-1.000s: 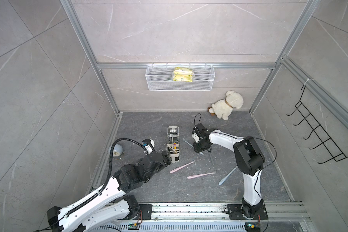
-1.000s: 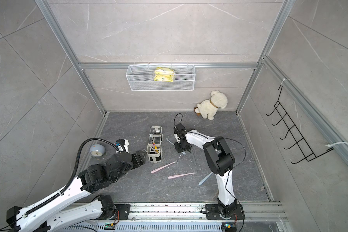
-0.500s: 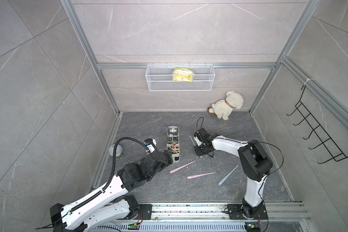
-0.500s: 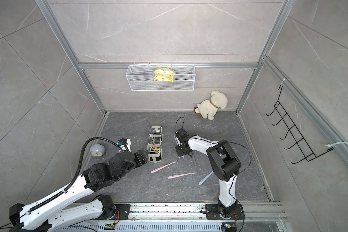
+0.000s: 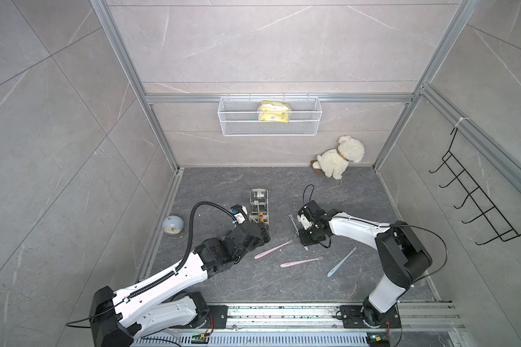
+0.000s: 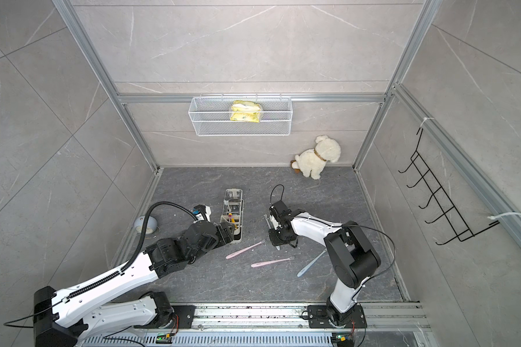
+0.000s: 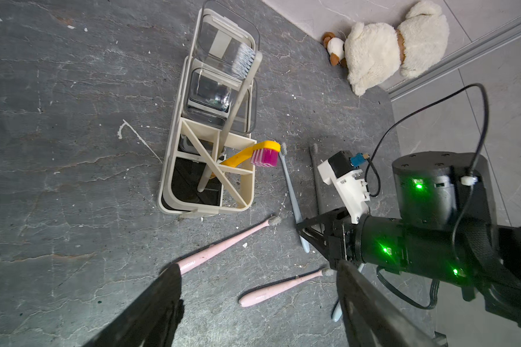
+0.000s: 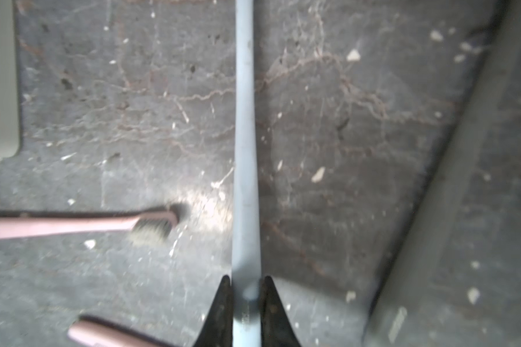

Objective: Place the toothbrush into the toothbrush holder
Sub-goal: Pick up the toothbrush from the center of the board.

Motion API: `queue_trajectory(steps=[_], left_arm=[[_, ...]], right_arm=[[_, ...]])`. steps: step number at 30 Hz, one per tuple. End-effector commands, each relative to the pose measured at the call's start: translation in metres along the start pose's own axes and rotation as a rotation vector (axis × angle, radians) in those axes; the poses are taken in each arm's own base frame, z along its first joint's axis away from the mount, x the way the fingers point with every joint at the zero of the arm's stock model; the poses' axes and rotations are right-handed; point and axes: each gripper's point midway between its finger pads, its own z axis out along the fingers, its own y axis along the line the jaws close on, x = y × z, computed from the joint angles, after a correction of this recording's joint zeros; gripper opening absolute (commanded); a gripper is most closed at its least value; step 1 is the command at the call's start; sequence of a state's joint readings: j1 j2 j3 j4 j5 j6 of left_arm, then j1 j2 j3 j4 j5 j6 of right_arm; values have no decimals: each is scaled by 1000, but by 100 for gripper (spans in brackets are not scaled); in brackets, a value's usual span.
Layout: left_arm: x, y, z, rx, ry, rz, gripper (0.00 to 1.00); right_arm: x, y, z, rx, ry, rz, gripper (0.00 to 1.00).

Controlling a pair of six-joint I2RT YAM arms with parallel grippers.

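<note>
At the far left, a small round alarm clock [image 5: 172, 226] stood by the wall. The left gripper [image 7: 257, 266] hung with its jaws spread wide and nothing between them, just off the near end of the toothbrush holder [image 7: 205, 207]. The holder was a long, narrow cream-white caddy. It had two clear square cups [image 7: 220, 39] at its far end and divided compartments at its near end, where a yellow brush [image 7: 238, 156] with pink bristles leaned. To its right, two pink brushes [image 5: 272, 249] lay on the dark floor [image 5: 223, 186]. Further right lay the toothbrush [image 8: 244, 150], slim and pale blue-grey, its grey-bristled head toward the back wall, apart from the holder. The right gripper [image 8: 245, 281] was clamped on the tail of its handle. Beyond it lay another blue brush [image 5: 342, 262].
</note>
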State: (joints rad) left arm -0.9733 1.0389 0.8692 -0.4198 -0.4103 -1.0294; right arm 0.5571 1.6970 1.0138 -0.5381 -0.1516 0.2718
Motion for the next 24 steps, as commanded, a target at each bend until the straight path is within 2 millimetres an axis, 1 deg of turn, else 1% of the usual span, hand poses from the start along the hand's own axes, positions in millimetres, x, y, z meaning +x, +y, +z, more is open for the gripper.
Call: queue_trajectory(steps=[1, 8, 11, 16, 21, 24], left_arm=[[-12, -33, -3, 99, -30, -32, 81], [4, -54, 18, 107, -1, -34, 81], [7, -55, 27, 79, 7, -64, 81], [8, -67, 38, 82, 12, -82, 81], [11, -89, 55, 100, 44, -67, 82], [14, -99, 66, 98, 59, -66, 82]], right_arm=[[10, 11, -16, -55, -9, 25, 15], [24, 17, -26, -114, -34, 58, 15], [29, 22, -32, -146, -47, 67, 15], [30, 28, -47, -177, -79, 70, 15], [31, 32, -57, -197, -96, 70, 15], [32, 34, -60, -205, -101, 70, 15]])
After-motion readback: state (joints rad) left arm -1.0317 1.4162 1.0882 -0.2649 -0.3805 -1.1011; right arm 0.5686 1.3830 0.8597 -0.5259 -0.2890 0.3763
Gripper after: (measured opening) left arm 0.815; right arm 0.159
